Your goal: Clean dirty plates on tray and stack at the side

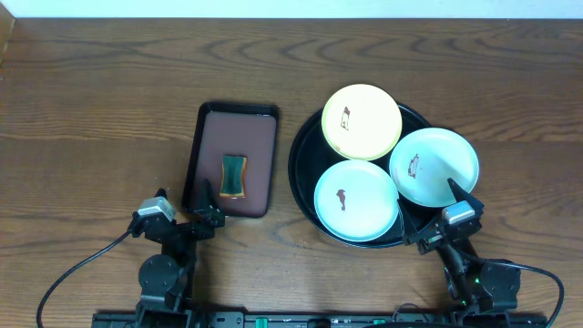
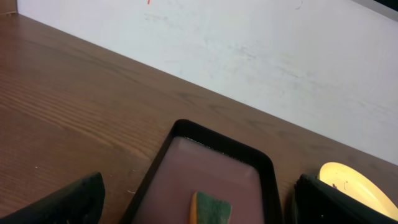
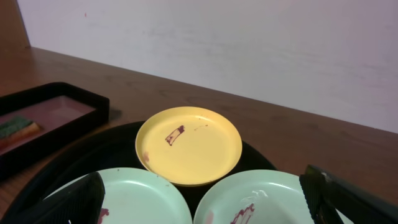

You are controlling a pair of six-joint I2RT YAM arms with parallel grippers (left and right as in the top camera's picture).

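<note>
Three plates lie on a round black tray [image 1: 302, 137]. The pale yellow plate [image 1: 362, 121] is at the back, the light blue plate [image 1: 356, 200] at the front left, the mint green plate [image 1: 434, 166] at the right. Each has a small dark smear. In the right wrist view the yellow plate [image 3: 188, 144] sits behind the blue [image 3: 134, 199] and green [image 3: 267, 199] ones. My right gripper [image 1: 439, 219] is open and empty at the tray's front right edge. My left gripper [image 1: 182, 211] is open and empty, just in front of a rectangular black tray [image 1: 208, 155].
The rectangular black tray holds a green and orange sponge [image 1: 234, 175], also in the left wrist view [image 2: 210, 208]. The wooden table [image 1: 91, 109] runs to a white wall [image 2: 280, 62] at the back.
</note>
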